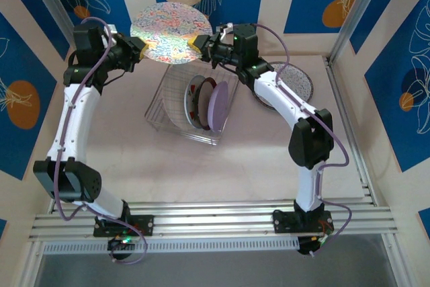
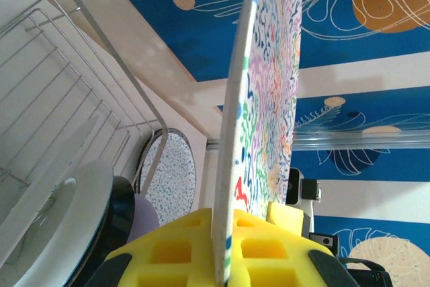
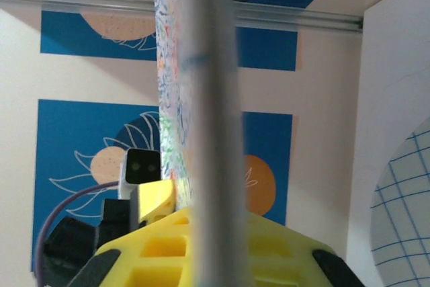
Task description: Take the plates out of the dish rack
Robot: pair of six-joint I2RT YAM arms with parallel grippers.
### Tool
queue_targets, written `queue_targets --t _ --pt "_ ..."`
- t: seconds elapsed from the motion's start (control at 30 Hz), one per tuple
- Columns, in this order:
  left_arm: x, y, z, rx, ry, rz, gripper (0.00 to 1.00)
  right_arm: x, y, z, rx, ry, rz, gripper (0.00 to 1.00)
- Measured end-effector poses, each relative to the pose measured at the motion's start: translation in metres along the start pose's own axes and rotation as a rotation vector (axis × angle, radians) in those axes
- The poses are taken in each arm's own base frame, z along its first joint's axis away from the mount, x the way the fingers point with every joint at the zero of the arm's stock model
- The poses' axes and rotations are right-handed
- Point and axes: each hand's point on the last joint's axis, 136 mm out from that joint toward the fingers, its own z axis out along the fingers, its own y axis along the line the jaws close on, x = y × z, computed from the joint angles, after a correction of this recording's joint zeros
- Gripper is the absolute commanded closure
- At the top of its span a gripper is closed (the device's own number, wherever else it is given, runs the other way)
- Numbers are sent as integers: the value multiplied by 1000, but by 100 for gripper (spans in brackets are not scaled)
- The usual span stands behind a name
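A round plate (image 1: 171, 33) covered in multicoloured squiggles hangs above the far edge of the dish rack (image 1: 156, 111). My left gripper (image 1: 142, 46) is shut on its left rim and my right gripper (image 1: 198, 44) on its right rim. In the left wrist view the plate (image 2: 269, 99) stands edge-on between the yellow pads (image 2: 175, 253) of that gripper (image 2: 225, 247). The right wrist view shows its blurred rim (image 3: 205, 99) clamped in the right gripper (image 3: 215, 247). In the rack stand a white grid plate (image 1: 180, 102), a small strawberry plate (image 1: 199, 101) and a lilac plate (image 1: 218, 107).
A speckled plate (image 1: 295, 82) lies flat on the table to the right of the rack, under the right arm. Blue patterned walls close in the back and both sides. An aluminium rail (image 1: 215, 223) runs along the near edge by the arm bases.
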Motion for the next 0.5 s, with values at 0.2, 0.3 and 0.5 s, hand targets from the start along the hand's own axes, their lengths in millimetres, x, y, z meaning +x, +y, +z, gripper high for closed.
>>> queue_targets --t 0.2,0.3,0.5 --pt "2 -2 2 11 9 4 95 0 -1 -5 3 -15 13 100" --pt "5 -4 2 18 20 6 84 0 0 -10 6 -27 14 100" --pt "6 -7 3 31 25 8 52 -1 -1 -19 14 -47 -9 100"
